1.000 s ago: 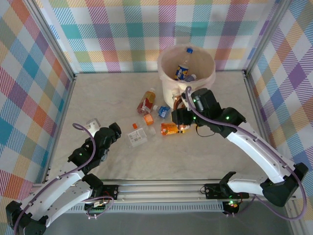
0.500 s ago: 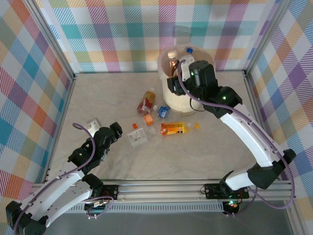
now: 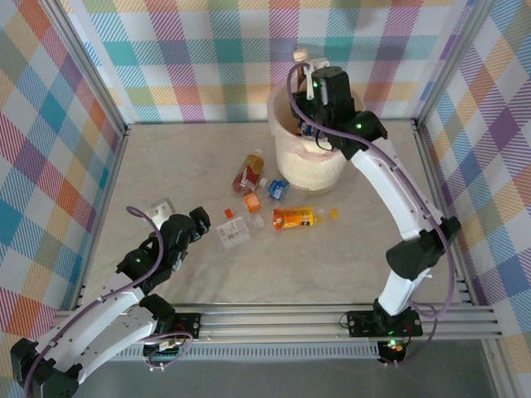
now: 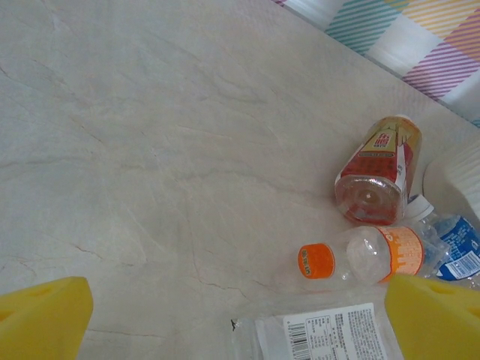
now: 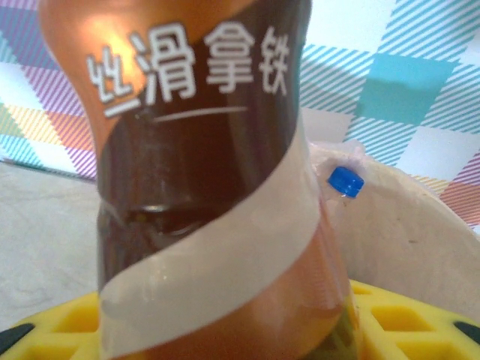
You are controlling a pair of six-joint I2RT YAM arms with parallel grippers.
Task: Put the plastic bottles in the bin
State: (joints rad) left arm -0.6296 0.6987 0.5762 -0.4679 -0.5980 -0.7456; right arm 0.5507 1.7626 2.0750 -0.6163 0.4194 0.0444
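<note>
**Bin and contents.** The cream bin (image 3: 325,170) stands near the back wall. The right wrist view shows a blue cap (image 5: 346,181) inside it.

**Right gripper.** The right gripper (image 5: 225,334) is clamped on a brown bottle (image 5: 202,187) lettered "丝滑拿铁", held above the bin.

**Left gripper.** The left gripper (image 4: 238,319) is spread wide and holds nothing. Below it, a red-labelled bottle (image 4: 379,176) and an orange-capped bottle (image 4: 360,256) lie on the surface (image 4: 150,150).

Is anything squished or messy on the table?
Yes. Several plastic bottles lie tipped over on the table in front of the bin, none standing. One clear plastic package lies flat, its barcode label facing up.
</note>
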